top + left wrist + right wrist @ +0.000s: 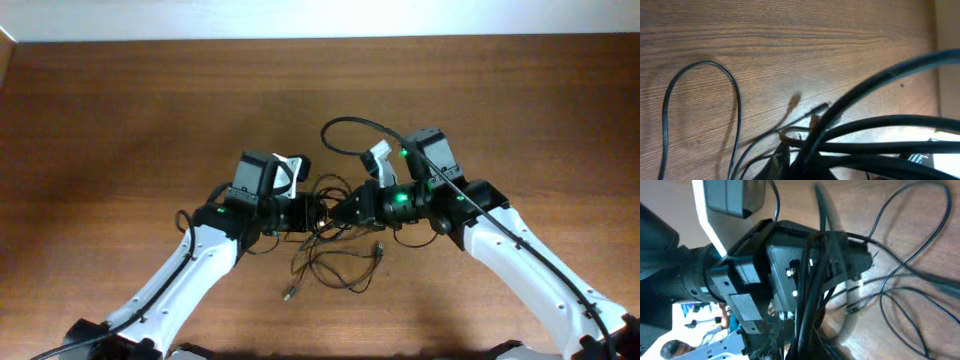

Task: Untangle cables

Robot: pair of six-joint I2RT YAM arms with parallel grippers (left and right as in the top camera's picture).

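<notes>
The cables (335, 268) are thin black cords lying in a loose tangle on the wooden table just in front of both grippers. One small plug (288, 293) rests at the lower left and another plug (379, 250) at the right. My left gripper (318, 212) and right gripper (342, 211) meet tip to tip over the tangle, each shut on strands of it. In the left wrist view a thin cable (735, 100) loops across the wood. Blurred strands hide the left gripper (790, 167). In the right wrist view strands (810, 305) run down into the right gripper (805, 347).
A thicker black arm cable (340, 125) arcs over the table behind the right wrist. The left arm's gripper body (785, 275) fills most of the right wrist view. The table's far edge (320, 40) meets a pale wall.
</notes>
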